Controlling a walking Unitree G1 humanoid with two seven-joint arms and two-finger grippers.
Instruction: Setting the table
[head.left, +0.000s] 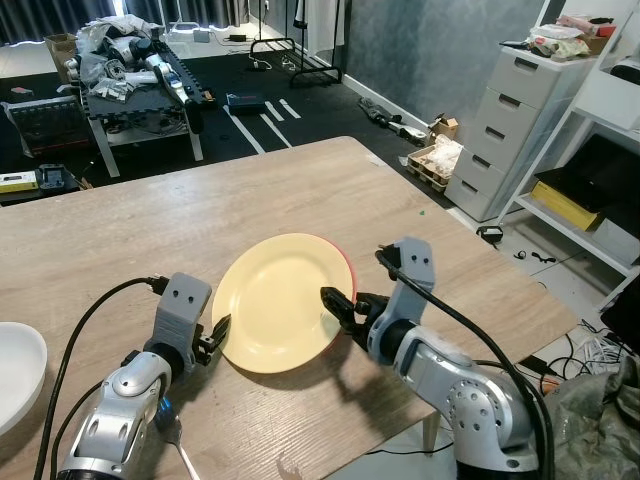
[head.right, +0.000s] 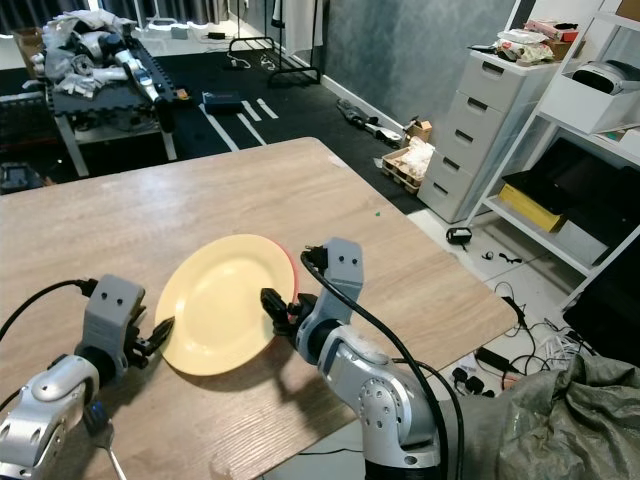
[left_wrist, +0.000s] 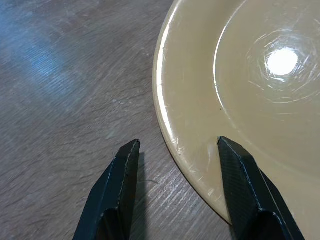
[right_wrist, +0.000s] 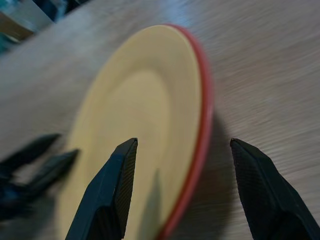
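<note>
A yellow plate (head.left: 283, 300) with a red outer rim lay flat on the wooden surface (head.left: 200, 210), near the edge closest to the robot. The left end effector (head.left: 216, 335) sat at the plate's left rim, released, its black fingers (left_wrist: 122, 175) spread so that one stood over the bare wood and the other over the plate's lip. The right end effector (head.left: 338, 305) faced it from the opposite side, also released, its fingers straddling the red rim without clearly touching it.

The wood beyond the plate was bare all the way to the far edge and out toward the right-hand corner. The near edge ran close under both arms, so there was little margin on that side. A white dish (head.left: 18, 375) rested at the left, cut off by the frame. A spoon (head.left: 172, 440) lay under the left forearm, only its bowl and part of its handle visible.

The right wrist view was blurred, and I couldn't tell whether the plate's right edge was raised off the wood. Past the surface stood a cluttered bench (head.left: 140, 70) on dark flooring, a grey drawer unit (head.left: 505, 120) at the right, and white shelving (head.left: 600, 170) beside it.
</note>
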